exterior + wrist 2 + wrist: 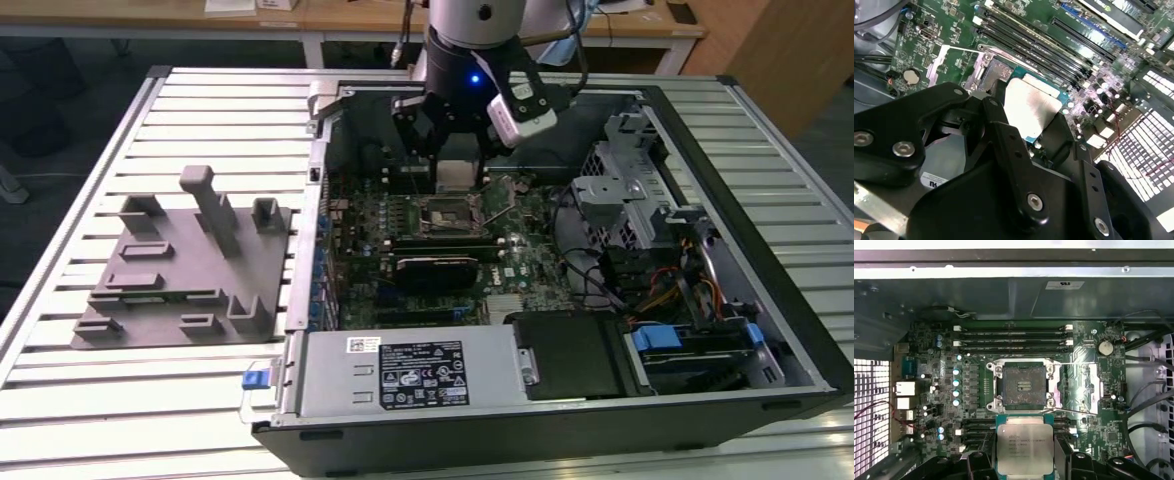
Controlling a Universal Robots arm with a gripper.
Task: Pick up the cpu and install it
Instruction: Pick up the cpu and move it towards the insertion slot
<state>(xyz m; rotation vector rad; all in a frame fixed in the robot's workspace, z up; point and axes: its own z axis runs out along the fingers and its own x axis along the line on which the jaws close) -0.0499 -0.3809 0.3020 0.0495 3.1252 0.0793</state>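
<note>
My gripper [457,182] hangs inside the open computer case, shut on the cpu [458,168], a flat square chip with a silvery top. In the first wrist view the cpu [1024,447] sits between black fingers [1068,462], just beside the empty square socket [1024,385] on the green motherboard [944,405] and above it. The socket's metal frame lies folded open [1088,382] to one side. In the second wrist view the cpu [1029,107] is clamped at its edges by the fingers [999,117], with part of the socket [985,75] showing past it.
A grey plastic tray with upright posts [187,260] lies on the slatted table at the exterior view's left. Within the case are memory slots [1014,337], a power supply [400,375], a metal drive cage [627,190] and loose cables [667,290].
</note>
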